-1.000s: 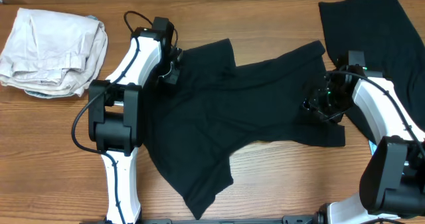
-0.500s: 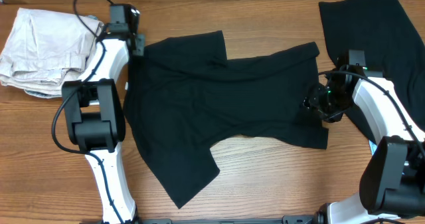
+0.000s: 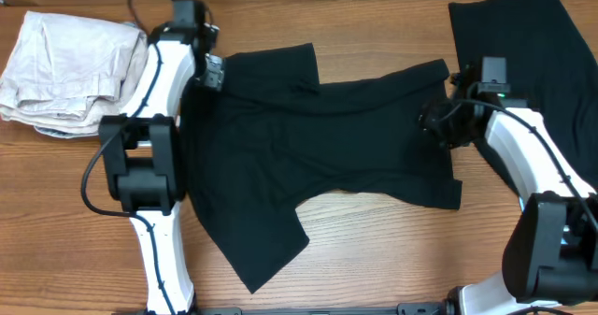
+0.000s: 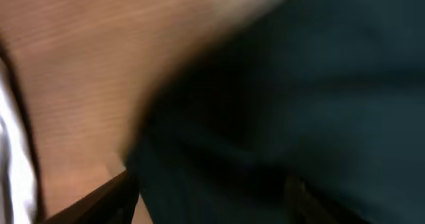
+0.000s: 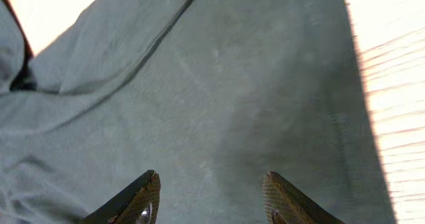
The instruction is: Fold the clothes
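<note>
Left claw (image 3: 213, 71) has opened, releasing the T-shirt (image 3: 327, 151).

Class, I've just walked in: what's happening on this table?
Two robot arms are working on a black T-shirt spread, not yet folded, on the wooden table. The left gripper is at its upper left edge, the right gripper over its right end; both have fingers apart, gripping nothing. A folded pale garment lies far left, another black garment far right.

A light brown wooden bench (image 3: 374, 259) with fine horizontal grain fills the overhead frame from edge to edge, under soft, even light.
</note>
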`<state>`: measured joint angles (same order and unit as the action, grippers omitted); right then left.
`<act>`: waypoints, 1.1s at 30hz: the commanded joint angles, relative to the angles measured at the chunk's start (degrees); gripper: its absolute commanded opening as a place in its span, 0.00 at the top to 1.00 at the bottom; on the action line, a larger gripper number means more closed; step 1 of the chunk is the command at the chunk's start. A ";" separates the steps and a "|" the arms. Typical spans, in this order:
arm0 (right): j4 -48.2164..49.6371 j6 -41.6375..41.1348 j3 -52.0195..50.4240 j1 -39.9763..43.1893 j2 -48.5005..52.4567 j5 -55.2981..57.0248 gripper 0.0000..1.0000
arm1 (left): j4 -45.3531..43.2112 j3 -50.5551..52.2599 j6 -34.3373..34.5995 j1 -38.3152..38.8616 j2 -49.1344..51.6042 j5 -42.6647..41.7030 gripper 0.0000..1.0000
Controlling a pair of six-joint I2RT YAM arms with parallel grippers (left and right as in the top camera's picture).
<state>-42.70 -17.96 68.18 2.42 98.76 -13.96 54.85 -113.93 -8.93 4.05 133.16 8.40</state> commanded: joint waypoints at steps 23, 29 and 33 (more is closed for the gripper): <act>-23.91 -10.43 1.01 -1.40 -37.35 4.90 0.46 | 36.39 -10.97 14.14 7.19 -25.09 -8.90 0.17; -31.58 -10.69 0.98 -1.40 -43.19 5.25 0.45 | 38.16 -10.93 15.87 7.58 -34.07 -11.87 0.13; -36.20 -12.55 0.55 -1.40 -42.99 8.11 0.42 | 39.63 -9.25 16.90 9.90 -36.15 -13.31 0.12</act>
<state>-77.95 -28.58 68.36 0.75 55.59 -8.64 93.80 -124.46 5.91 11.66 97.67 -2.42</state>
